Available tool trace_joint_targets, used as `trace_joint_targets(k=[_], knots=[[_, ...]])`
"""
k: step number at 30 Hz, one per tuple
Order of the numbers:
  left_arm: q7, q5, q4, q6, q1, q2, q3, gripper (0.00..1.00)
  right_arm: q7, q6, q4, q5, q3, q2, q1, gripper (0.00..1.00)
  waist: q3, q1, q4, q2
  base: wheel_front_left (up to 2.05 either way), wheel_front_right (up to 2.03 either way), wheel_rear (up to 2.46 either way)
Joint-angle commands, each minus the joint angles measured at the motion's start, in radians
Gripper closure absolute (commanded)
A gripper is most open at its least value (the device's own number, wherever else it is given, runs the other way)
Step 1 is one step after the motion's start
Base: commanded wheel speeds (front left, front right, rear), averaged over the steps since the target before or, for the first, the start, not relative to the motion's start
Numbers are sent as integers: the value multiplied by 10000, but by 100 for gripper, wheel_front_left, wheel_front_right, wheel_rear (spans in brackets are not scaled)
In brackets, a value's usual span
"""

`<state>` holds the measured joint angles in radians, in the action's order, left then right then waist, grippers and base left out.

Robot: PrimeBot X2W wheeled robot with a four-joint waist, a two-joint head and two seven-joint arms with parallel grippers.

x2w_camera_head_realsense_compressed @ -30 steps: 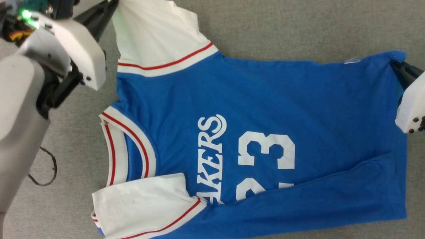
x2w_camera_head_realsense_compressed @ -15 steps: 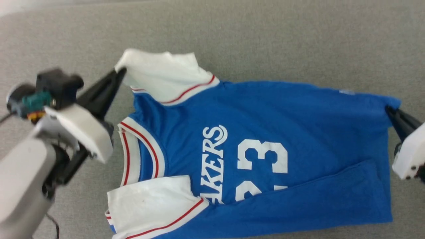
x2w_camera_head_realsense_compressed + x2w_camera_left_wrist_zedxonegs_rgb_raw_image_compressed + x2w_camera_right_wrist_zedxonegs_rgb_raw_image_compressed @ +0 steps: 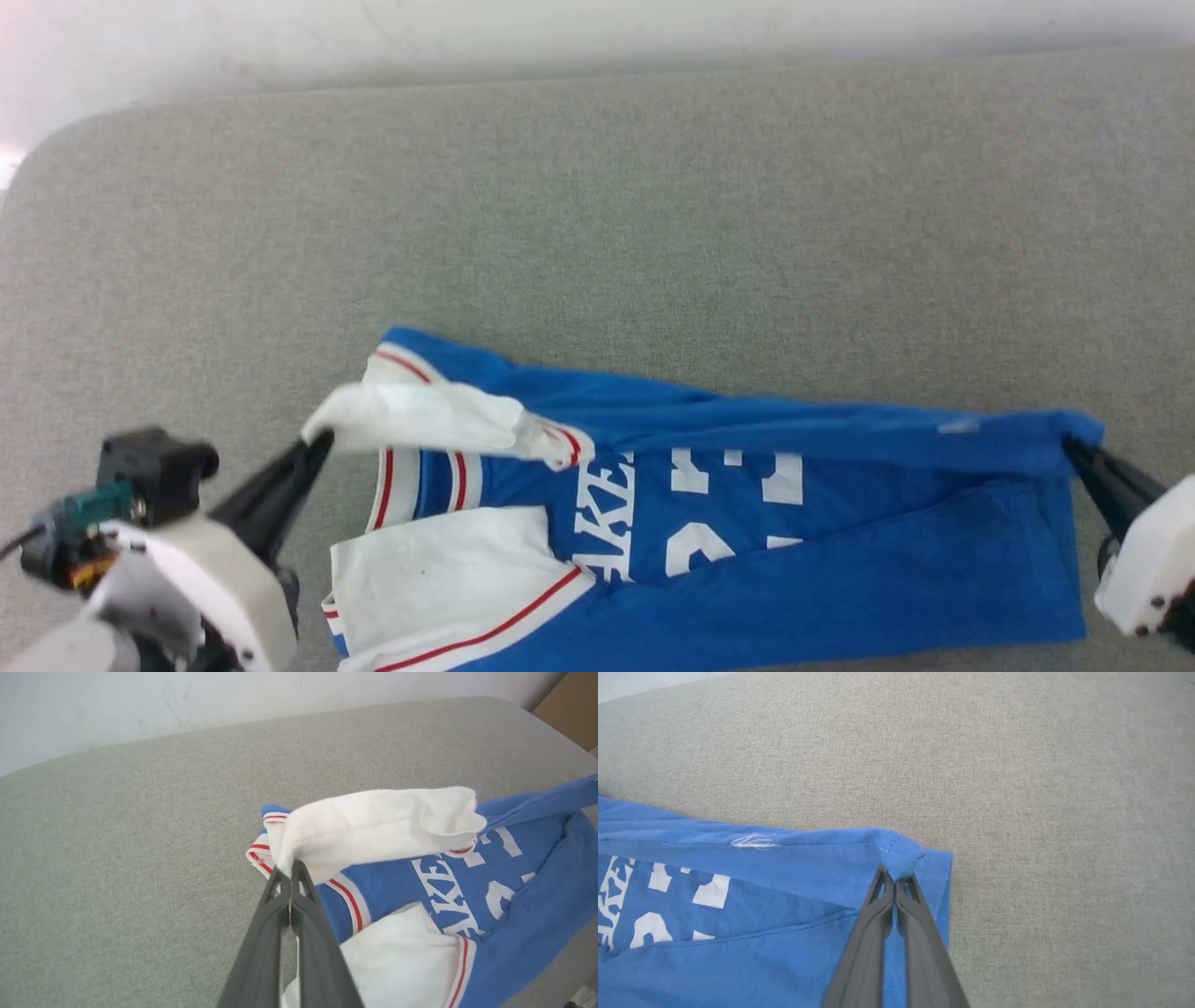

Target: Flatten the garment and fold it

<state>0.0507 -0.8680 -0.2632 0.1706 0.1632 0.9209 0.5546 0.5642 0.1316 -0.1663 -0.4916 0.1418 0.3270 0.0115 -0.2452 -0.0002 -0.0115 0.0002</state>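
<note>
My left gripper [image 3: 316, 441] is pinched tight on the white sleeve [image 3: 420, 415], holding it up. The shirt [image 3: 840, 569] lies on the grey pad [image 3: 653, 233], far edge doubled over the lettering. My right gripper [image 3: 1075, 450] is clamped on the hem corner [image 3: 1074, 429].

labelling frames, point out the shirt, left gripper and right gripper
shirt [image 3: 868, 569], head view, blue body panel
left gripper [image 3: 289, 873], left wrist view, between fingertips pinching the shirt
right gripper [image 3: 895, 880], right wrist view, between fingertips pinching the shirt
</note>
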Motion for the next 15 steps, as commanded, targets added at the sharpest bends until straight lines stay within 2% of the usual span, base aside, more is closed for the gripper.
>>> trace_joint_targets(k=[1, 10, 15], knots=[[-91, -260, -190, 147, -521, 149, -43, 100, 125, -9, -100, -157, 120, -75, 398, 100, 188, 2, 50, -2, 0, 0, 0], [-279, -1278, -702, 319, -2072, 457, -167, 100, 585, -9, -248, -411, 465, -233, 1597, 100, 291, 2, 122, -2, 0, 0, 0], [-240, -1380, -540, 163, -2249, 236, 107, 100, 492, -9, -59, -256, 302, -338, 1734, 100, 308, 2, 127, -2, 0, 0, 0]])
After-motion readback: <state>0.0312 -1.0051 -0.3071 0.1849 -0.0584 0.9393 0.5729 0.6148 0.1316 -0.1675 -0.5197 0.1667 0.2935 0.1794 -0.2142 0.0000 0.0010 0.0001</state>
